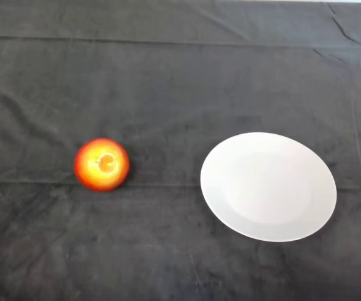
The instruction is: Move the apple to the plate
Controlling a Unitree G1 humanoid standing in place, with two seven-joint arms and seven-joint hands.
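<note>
A round red-and-yellow apple (pixel 101 164) sits on the dark-cloth-covered worktop (pixel 168 81), well apart from the empty white round plate (pixel 268 186) to its right. The task appears not yet begun, so the next move calls for reaching in and grasping the apple. No part of the robot shows.

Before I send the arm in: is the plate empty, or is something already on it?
Empty. The white plate shows only bare surface, and the apple sits apart from it on the dark cloth to its left.
</note>
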